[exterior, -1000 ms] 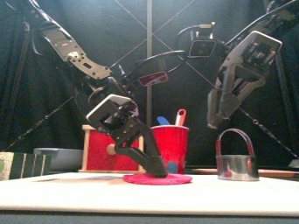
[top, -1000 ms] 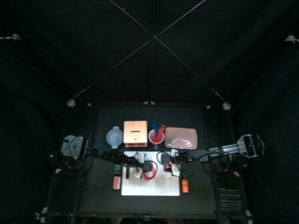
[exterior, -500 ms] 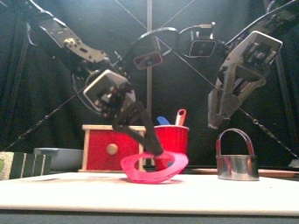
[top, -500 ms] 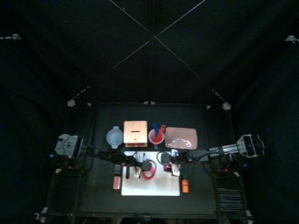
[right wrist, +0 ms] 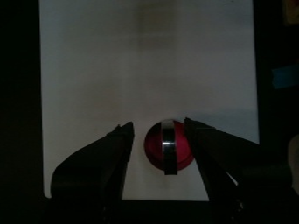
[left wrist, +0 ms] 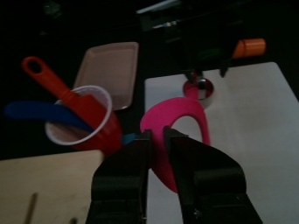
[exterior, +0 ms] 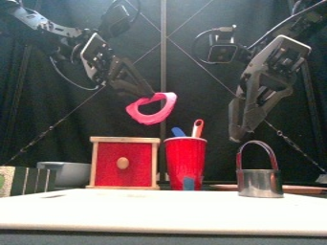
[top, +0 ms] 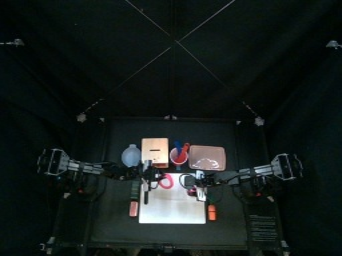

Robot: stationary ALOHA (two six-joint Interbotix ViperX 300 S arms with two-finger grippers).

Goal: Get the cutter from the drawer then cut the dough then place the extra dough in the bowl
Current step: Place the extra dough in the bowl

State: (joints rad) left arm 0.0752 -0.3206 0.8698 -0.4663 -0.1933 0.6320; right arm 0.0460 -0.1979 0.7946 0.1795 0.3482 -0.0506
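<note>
**Item: dough-cutting job, status at mid-transfer.**

**Progress.** The cutter (exterior: pixel 259 182) is out and stands on the white board (top: pixel 174 205). The box (exterior: pixel 124 163) shows its red drawer front flush. The dough appears cut. The leftover ring (exterior: pixel 160 117) is off the board and in the air. Remaining, by judgement: carry the ring to the bowl (top: pixel 130 156) and let it go there.

**Left gripper** (exterior: pixel 137 94). Jaws narrow, pinching one side of the ring. The ring hangs just past the fingertips, high over the table. The box sits well below the gripper, the red cup (exterior: pixel 185 163) below and slightly toward the middle, and the bowl below and toward this arm's own side.

**Right gripper** (exterior: pixel 243 129). Jaws wide, holding nothing. The cutter stands directly beneath it, clear of both jaws.

**Ring, condition.** Pink, flat, one open hole. It is soft and sags out of round into a lopsided loop under its own weight. No tear is visible.

**Cutter, condition.** Round metal band with the flat strap handle upright. Red dough fills the inside, as seen from the right wrist.
</note>
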